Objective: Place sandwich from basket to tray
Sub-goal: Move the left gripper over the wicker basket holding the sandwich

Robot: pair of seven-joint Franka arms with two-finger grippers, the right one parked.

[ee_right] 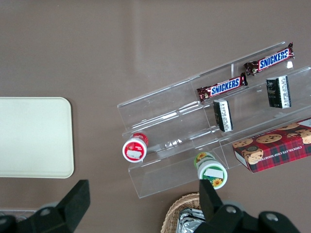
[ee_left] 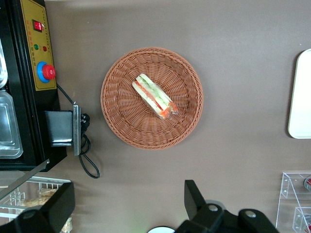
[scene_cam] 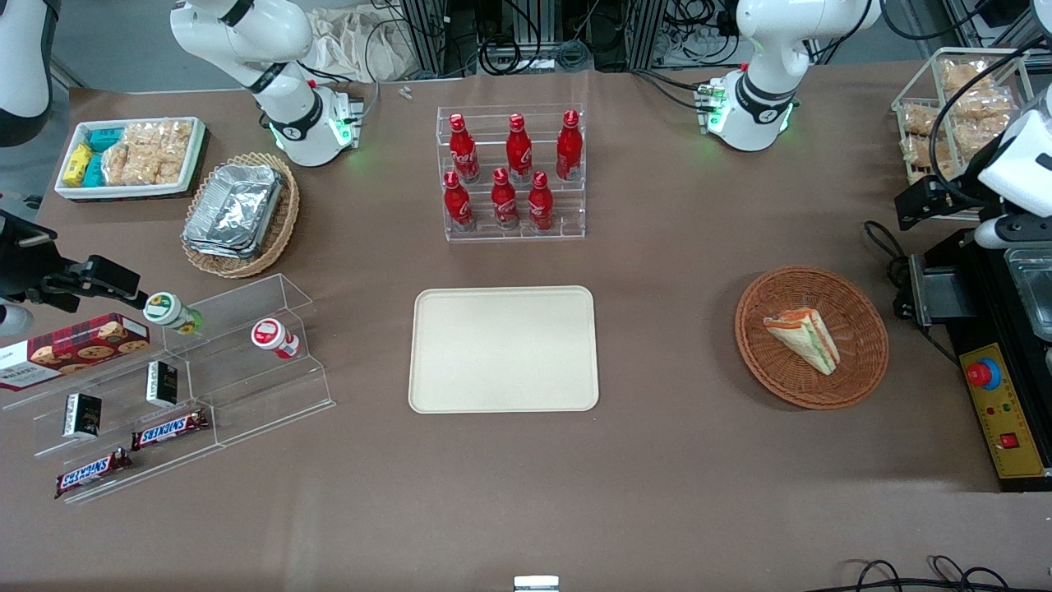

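The sandwich point(scene_cam: 804, 337), a pale wedge with orange, red and green layers, lies in the round reddish-brown wicker basket point(scene_cam: 855, 362) toward the working arm's end of the table. The left wrist view looks straight down on the sandwich point(ee_left: 154, 95) in the basket point(ee_left: 126, 119). The cream-beige tray point(scene_cam: 503, 349) lies bare at the table's middle; its edge shows in the left wrist view point(ee_left: 301, 97). My left gripper point(scene_cam: 916, 205) hangs high above the table, farther from the front camera than the basket. It is open and empty point(ee_left: 127, 204).
A black control box point(scene_cam: 998, 411) with a red button stands beside the basket, with a cable point(scene_cam: 883, 247). A rack of red bottles point(scene_cam: 511, 173) stands farther back than the tray. Acrylic snack shelves point(scene_cam: 205, 378) lie toward the parked arm's end.
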